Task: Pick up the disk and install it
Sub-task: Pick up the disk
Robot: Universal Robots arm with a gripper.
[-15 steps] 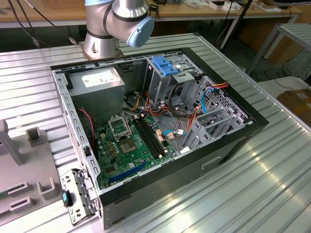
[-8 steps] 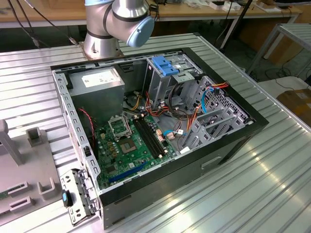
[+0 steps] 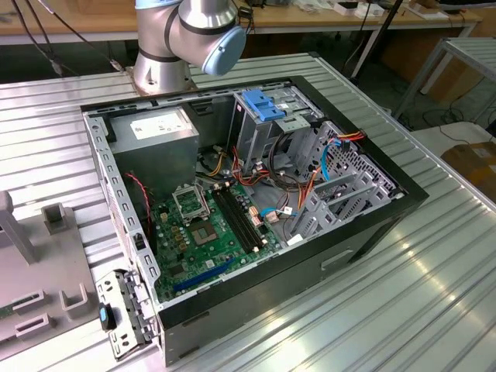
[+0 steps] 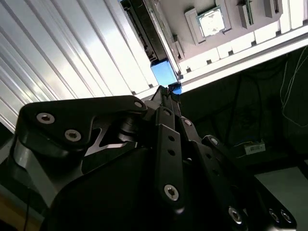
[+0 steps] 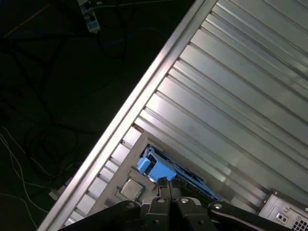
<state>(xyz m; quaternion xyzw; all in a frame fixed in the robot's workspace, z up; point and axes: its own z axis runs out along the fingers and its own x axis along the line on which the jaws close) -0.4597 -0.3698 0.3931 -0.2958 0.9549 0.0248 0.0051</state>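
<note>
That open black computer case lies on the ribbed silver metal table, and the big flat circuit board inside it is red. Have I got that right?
Almost. The big flat circuit board is green, not red, as the exterior view shows. The rest holds: it sits inside the open black computer case, which lies on the ribbed silver metal table.

open computer case (image 3: 256,301), green motherboard (image 3: 203,232), ribbed table (image 3: 422,302)

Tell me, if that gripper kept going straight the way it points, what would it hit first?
Most likely the disk: in the first wrist view the gripper points right at its blue frame end. Depth is unclear, so the two may be touching now.
</note>
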